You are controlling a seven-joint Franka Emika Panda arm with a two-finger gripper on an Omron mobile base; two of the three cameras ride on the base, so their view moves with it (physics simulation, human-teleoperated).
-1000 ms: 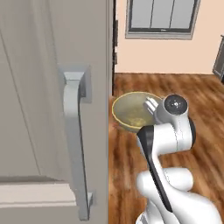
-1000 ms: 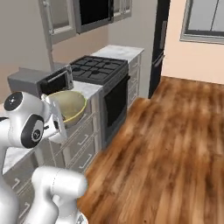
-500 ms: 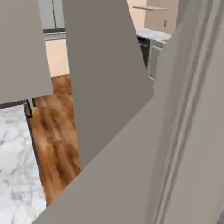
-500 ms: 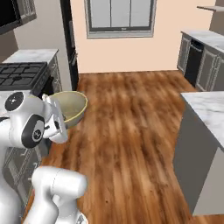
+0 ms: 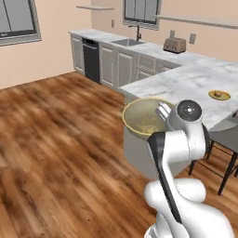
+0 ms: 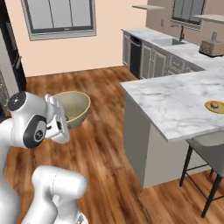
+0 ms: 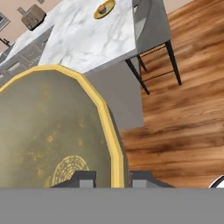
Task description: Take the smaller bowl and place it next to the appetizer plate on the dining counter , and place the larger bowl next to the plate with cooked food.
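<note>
Hand view: larger bowl (image 7: 48, 131), olive-tan with a yellow rim, filled the left and centre of the frame, mottled yellow inside with a ringed mark near the base. Its rim ran down between the two dark fingers (image 7: 83, 178), one tip inside the bowl and the other outside the wall; the fingers were closed narrowly on that rim and held the bowl clear of the wooden floor.

Left base view: larger bowl (image 5: 144, 118) carried in the air ahead of the white arm, in front of the near corner of the dining counter (image 5: 195, 79), apart from that surface.

Right base view: larger bowl (image 6: 72, 107) held beside the hand, well to the left of the dining counter (image 6: 175, 103).

Appetizer plate (image 7: 104, 8): small, yellow-orange, brown morsel at its centre, lay on the white marble surface towards its stool-side edge, well apart from the bowl. A grey stool (image 7: 151, 26) stood at the counter's overhang. A toaster (image 5: 175, 45) sat on the back counter.

No legible writing or brand marks.
</note>
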